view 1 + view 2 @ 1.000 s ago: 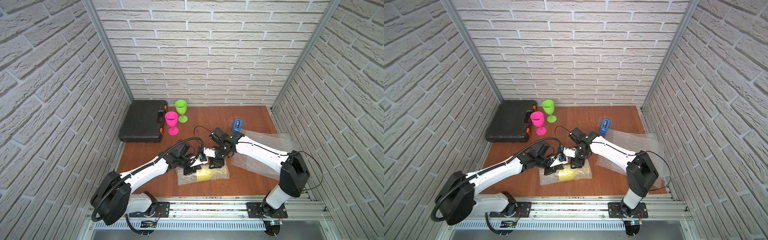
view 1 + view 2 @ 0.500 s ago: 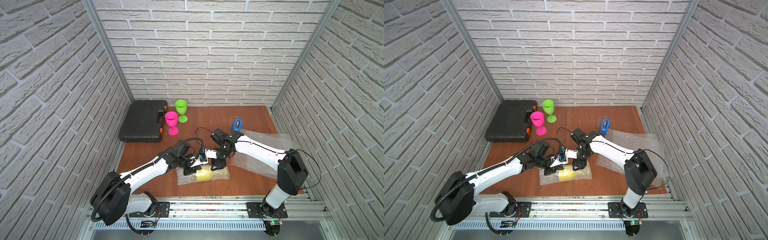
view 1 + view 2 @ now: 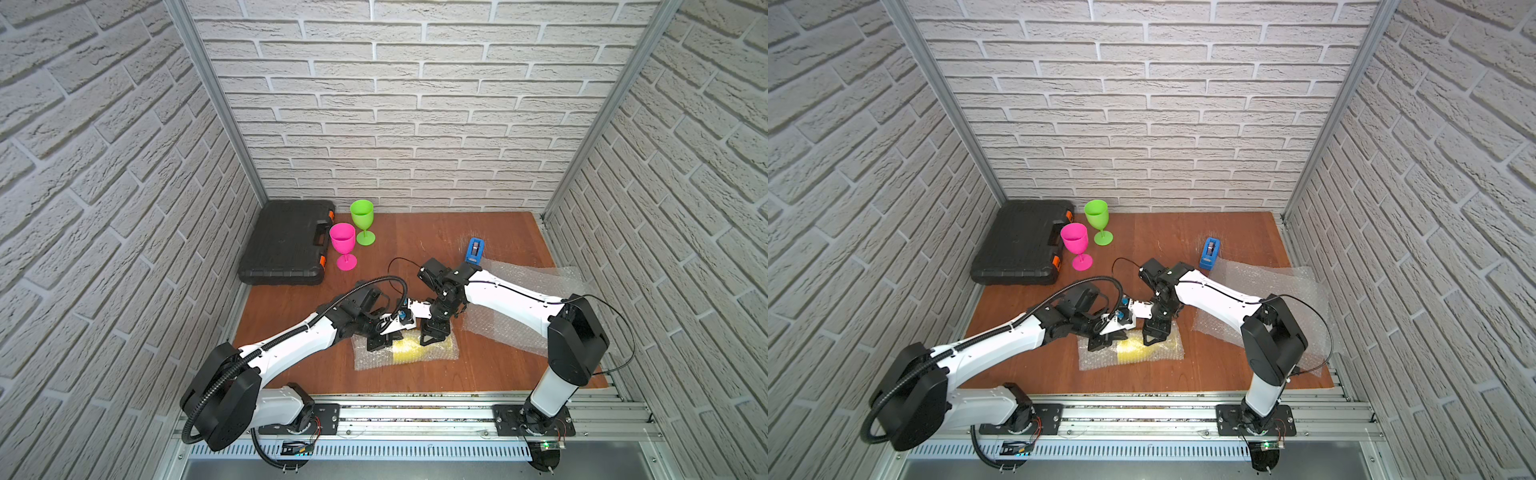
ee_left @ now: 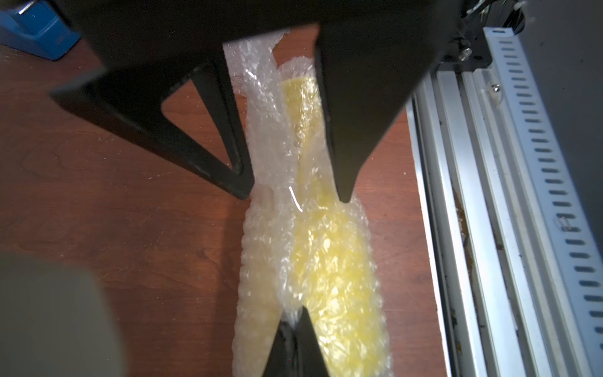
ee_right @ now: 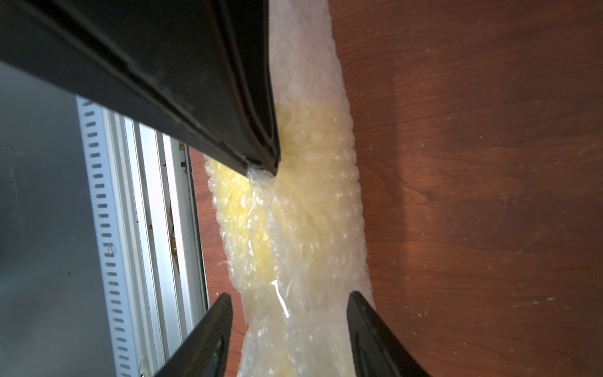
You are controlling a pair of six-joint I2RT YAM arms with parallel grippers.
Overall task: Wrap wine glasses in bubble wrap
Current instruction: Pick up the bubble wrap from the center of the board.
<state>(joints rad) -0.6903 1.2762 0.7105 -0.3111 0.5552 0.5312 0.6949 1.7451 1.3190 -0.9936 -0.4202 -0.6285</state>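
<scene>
Right gripper, jaws parted, straddles bubble wrap around yellow goblet

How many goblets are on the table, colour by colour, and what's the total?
Pink goblet: 1, upright
Lime green goblet: 1, upright
Yellow goblet: 1, lying inside bubble wrap
Total: 3
</scene>
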